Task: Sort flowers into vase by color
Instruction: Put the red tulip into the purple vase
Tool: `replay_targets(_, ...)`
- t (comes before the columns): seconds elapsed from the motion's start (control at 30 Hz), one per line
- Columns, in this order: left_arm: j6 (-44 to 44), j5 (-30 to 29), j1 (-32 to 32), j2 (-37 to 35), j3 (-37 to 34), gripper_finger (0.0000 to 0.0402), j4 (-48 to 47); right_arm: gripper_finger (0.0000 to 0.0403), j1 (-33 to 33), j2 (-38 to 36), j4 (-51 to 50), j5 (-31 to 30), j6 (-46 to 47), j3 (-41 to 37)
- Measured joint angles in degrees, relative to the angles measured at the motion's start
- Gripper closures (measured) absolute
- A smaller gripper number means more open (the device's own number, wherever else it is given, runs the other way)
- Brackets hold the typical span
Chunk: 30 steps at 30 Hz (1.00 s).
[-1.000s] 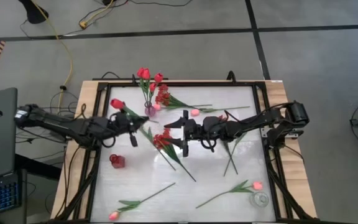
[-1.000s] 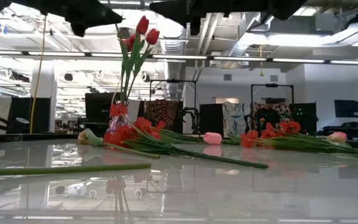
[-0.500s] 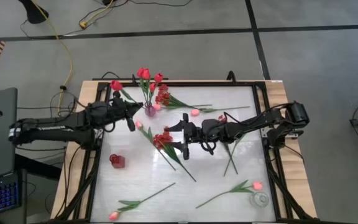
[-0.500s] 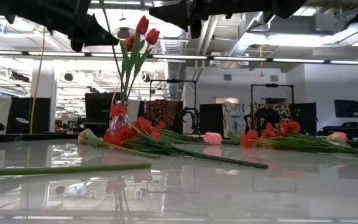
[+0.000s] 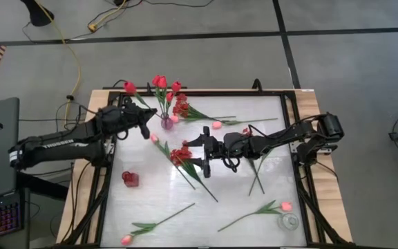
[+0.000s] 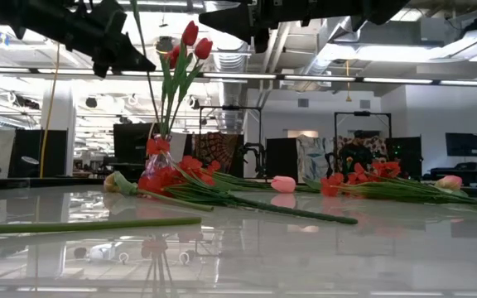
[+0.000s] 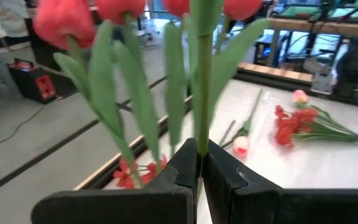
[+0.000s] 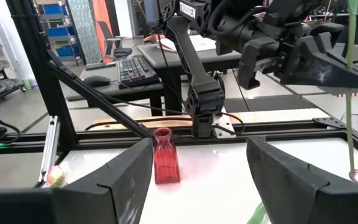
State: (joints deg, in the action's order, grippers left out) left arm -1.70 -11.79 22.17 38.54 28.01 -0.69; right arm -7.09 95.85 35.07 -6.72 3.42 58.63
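High view: left end effector (image 5: 146,127) grips red tulip (image 5: 129,88) near table edge (image 5: 109,93).

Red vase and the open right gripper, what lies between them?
Bare tabletop between the red vase and the right gripper, seen in the right wrist view.

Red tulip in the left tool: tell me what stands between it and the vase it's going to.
Nothing solid. The left tool, shut on the red tulip, hangs beside the purple vase. Only the red tulips already in the vase crowd its mouth. The right tool waits open at mid-table.
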Motion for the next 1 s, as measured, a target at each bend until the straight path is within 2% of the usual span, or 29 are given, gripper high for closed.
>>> replay_targets(0.4,0.8,3.9,4.7,0.5,0.0,0.0401,0.2,0.0117,0.1,0.0,-0.5,0.0,0.1,0.0)
replay_targets(1.0,1.6,4.0,5.6,10.9,0.0,0.0401,3.8,0.0117,0.1,0.0,-0.4,0.0,-0.5,0.0)
